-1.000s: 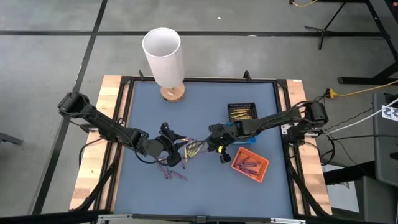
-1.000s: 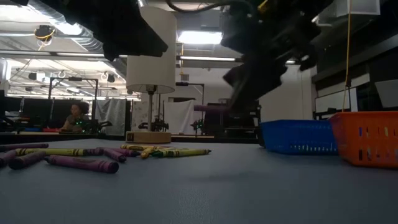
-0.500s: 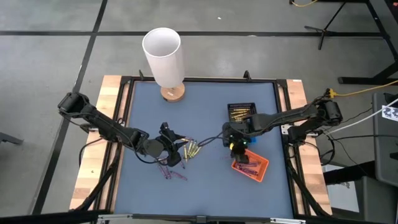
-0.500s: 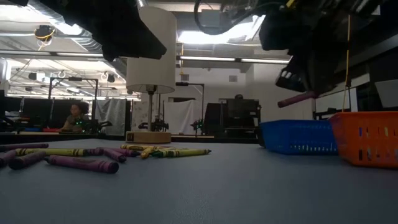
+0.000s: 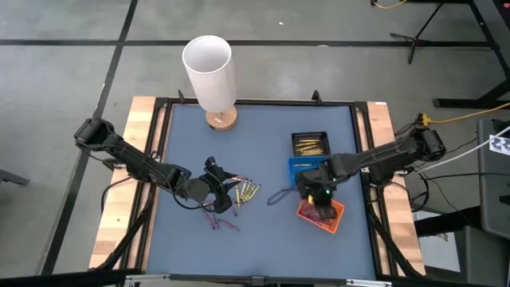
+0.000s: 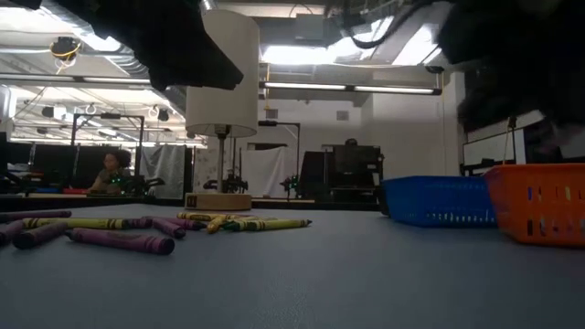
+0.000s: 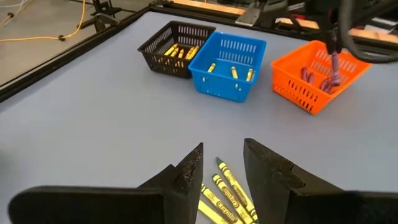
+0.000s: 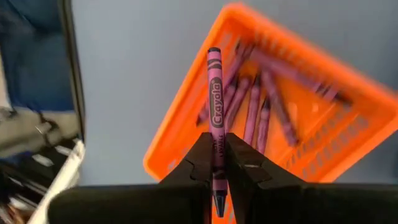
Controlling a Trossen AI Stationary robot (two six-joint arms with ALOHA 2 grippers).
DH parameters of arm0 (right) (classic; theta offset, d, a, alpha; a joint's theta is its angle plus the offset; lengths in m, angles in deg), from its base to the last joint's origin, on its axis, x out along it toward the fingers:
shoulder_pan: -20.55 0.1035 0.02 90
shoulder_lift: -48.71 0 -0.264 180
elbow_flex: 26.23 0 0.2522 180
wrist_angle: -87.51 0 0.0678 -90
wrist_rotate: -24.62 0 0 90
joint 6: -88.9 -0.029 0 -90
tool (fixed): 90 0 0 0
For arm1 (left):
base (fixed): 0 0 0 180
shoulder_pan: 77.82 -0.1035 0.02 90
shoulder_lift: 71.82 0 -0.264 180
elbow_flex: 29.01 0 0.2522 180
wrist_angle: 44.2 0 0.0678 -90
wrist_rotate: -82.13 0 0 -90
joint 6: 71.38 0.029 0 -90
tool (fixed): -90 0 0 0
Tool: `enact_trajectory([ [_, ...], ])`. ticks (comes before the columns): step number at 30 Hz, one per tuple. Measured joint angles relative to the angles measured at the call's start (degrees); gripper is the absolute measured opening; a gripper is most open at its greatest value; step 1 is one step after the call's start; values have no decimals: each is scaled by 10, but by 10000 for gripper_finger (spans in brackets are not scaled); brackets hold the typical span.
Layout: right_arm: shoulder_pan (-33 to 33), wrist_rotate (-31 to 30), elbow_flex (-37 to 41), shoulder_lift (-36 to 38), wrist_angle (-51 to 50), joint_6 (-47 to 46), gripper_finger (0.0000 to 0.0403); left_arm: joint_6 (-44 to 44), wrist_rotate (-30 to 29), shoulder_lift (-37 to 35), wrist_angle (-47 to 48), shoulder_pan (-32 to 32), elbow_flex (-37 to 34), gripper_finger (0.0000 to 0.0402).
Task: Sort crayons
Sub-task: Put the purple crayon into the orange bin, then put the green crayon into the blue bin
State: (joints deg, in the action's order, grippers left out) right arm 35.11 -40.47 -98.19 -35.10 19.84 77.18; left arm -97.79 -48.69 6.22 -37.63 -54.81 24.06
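Yellow crayons and purple crayons lie loose on the grey table mat left of centre; the low view shows them too. My left gripper hovers open just behind the yellow ones, with nothing between its fingers. My right gripper is shut on a purple crayon above the orange tray, which holds several purple crayons. Yellow crayons lie in the blue tray and the black tray. My right gripper pinches the purple crayon between its two fingers near its pointed end. The crayon lies along the fingers, and its flat end sticks out past the fingertips. The gripper slants steeply down, and the crayon is lifted clear above the orange tray.
A white lamp on a wooden foot stands at the table's far edge. The black tray, blue tray and orange tray sit close together right of centre. A person sits far off in the room.
My right gripper has carried the purple crayon from the loose pile at the middle toward the table's right edge, rising a little and tipping its fingers steeply down, until it hangs over the orange tray.
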Motion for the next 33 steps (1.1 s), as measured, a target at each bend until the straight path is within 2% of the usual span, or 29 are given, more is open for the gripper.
enact_trajectory([
  [6,58,-53,0,0,-37,-32,24,0,0,0,3,0,0,100],
  [15,104,-180,0,0,-67,-108,24,0,0,0,3,0,0,100],
  [21,106,-183,0,0,-66,-109,33,0,0,0,3,0,0,100],
  [27,106,-183,0,0,-65,-110,87,0,7,0,3,0,0,103],
  [33,106,-183,0,0,-62,-110,134,-4,30,12,-20,-4,0,123],
])
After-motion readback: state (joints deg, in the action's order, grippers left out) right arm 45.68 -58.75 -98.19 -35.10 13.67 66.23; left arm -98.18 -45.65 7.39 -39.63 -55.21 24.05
